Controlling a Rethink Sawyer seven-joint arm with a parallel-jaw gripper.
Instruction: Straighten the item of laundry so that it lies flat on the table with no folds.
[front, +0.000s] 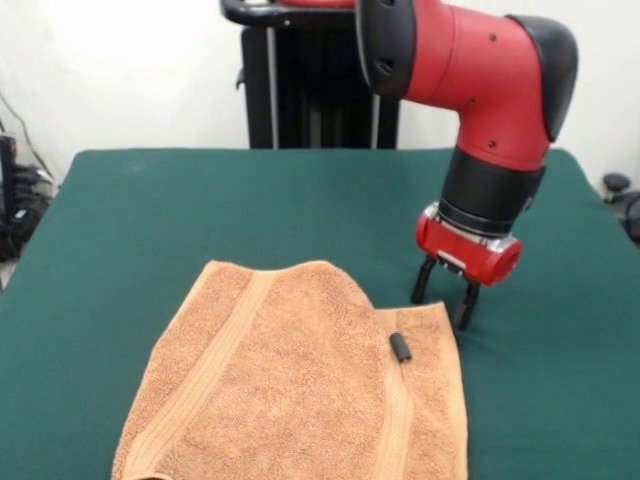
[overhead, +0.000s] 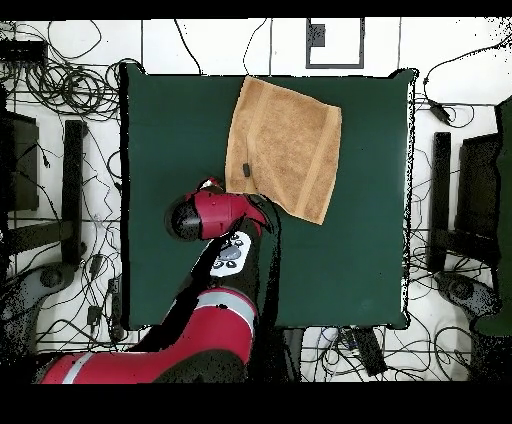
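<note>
In the front view the gripper (front: 444, 303) stands with its fingers spread wide and empty just beside the far right corner of the towel (front: 300, 390), which lies toward 8 o'clock from it on the desk (front: 150, 210), long axis toward 7 o'clock.

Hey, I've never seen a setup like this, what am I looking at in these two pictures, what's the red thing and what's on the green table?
The red and black machine is a robot arm on a pedestal at a table. One picture is taken from across the table, facing the robot; the other looks straight down from above, with the robot's base at the bottom. On the dark green table lies an orange-tan towel; part of it is folded over, so it is not yet flat. A small dark piece rests on the towel. The arm ends in a gripper with two dark fingers, spread apart and holding nothing, just beside the towel's corner.
</note>
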